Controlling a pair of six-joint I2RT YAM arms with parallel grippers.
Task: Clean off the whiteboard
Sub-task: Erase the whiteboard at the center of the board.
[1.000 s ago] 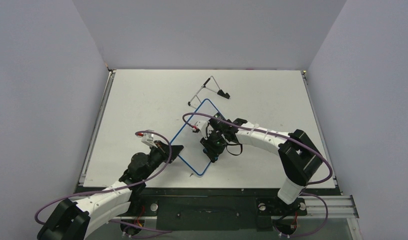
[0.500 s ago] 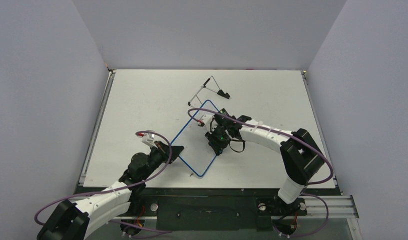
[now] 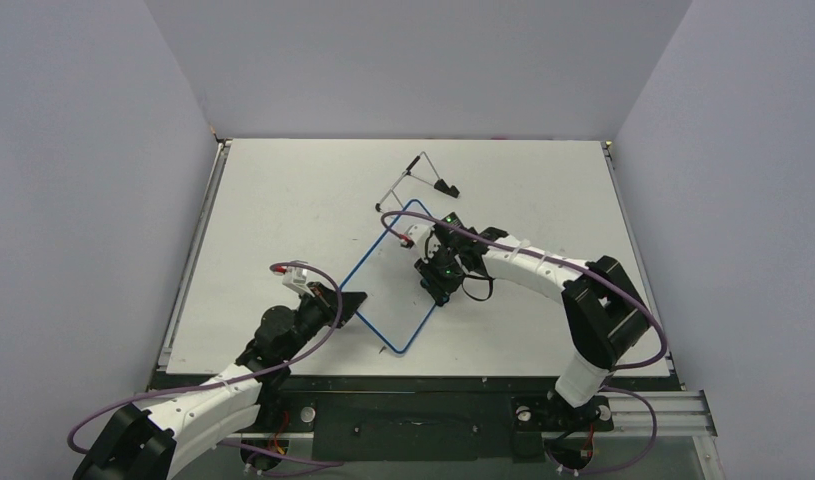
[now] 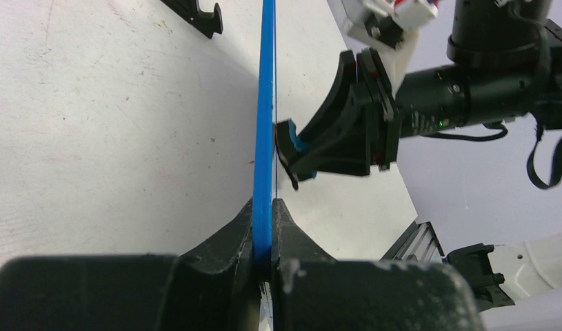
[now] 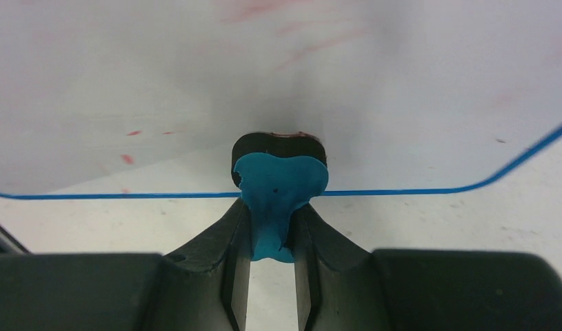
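The right gripper [image 5: 271, 210] is clamping a blue eraser [image 5: 281, 172] between nearly closed fingers and pressing it onto the whiteboard [image 5: 278, 76] directly ahead. Opposite, the left gripper [image 4: 264, 210] is pinching the board's blue rim, jaws shut on it. The board is tilted above the white table [image 3: 283, 200], held up at the left gripper's side, its long axis running from the left gripper diagonally away toward a wire stand [image 3: 413, 175]. Grey walls [image 3: 403, 60] are enclosing the table.

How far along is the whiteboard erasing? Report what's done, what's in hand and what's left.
Done: the left claw clamps the whiteboard by its blue edge, and the right claw has the blue eraser gripped. In hand: the eraser is pressed against the whiteboard near its rim. Left: faint red smears and red specks show on the surface in the right wrist view, so erasing isn't finished.
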